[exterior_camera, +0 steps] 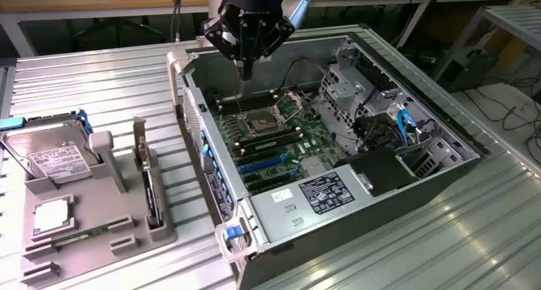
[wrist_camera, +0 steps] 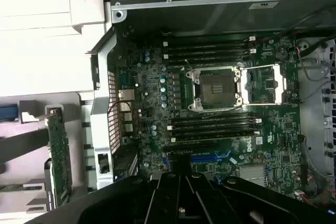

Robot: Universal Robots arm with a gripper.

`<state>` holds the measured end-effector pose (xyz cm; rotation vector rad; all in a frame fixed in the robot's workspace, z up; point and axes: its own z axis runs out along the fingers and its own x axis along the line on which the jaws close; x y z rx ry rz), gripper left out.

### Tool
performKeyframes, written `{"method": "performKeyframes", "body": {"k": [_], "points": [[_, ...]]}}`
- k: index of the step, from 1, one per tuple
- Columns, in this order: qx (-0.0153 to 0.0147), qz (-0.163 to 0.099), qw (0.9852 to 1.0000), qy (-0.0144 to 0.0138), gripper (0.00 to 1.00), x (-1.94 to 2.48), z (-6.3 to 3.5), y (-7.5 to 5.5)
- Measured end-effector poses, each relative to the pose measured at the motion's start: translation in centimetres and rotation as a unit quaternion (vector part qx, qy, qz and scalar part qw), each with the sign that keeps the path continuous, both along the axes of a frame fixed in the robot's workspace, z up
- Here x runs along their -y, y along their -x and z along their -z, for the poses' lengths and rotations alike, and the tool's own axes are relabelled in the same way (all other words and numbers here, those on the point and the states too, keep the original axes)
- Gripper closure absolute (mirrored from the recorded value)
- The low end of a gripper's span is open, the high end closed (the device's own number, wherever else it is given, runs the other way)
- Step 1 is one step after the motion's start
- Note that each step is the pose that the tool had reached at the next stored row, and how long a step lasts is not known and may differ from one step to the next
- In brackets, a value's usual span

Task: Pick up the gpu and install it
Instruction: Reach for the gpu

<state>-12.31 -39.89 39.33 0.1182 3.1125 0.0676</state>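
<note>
The gpu [exterior_camera: 152,192] stands on edge in a slot of the grey holder [exterior_camera: 93,239] at the exterior view's left, a thin dark card with a metal end bracket. In the wrist view the gpu [wrist_camera: 59,158] shows edge-on beside the case wall. My gripper [exterior_camera: 245,71] hangs over the far end of the open computer case [exterior_camera: 372,233], above the motherboard [exterior_camera: 279,141], well away from the gpu. Its fingers are shut together with nothing between them. In the wrist view the gripper [wrist_camera: 181,184] points down over the board near the blue slots [wrist_camera: 210,157].
A silver hard drive [exterior_camera: 50,156] with a white label, a square chip [exterior_camera: 50,214] and a narrow green memory stick [exterior_camera: 85,233] sit in the holder. The CPU socket [wrist_camera: 216,88] lies open. Cables and a drive cage [exterior_camera: 372,106] crowd the case's right side.
</note>
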Motion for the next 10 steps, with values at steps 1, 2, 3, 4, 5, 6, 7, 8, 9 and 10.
{"method": "performKeyframes", "body": {"k": [1,2,3,4,5,6,7,8,9,10], "points": [[0.0,0.0,1.0,0.0,0.89,0.01,0.0,0.22],[0.0,0.0,1.0,0.0,0.89,0.01,0.0,0.37],[0.0,0.0,1.0,0.0,0.89,0.01,0.0,0.45],[0.0,0.0,1.0,0.0,0.89,0.01,0.0,0.54],[0.0,0.0,1.0,0.0,0.89,0.01,0.0,0.64],[0.0,0.0,1.0,0.0,0.89,0.01,0.0,0.74],[0.0,0.0,1.0,0.0,0.89,0.01,0.0,0.83],[0.0,0.0,1.0,0.0,0.89,0.01,0.0,0.91],[0.0,0.0,1.0,0.0,0.89,0.01,0.0,1.0],[0.0,0.0,1.0,0.0,0.89,0.02,0.0,1.08]]}}
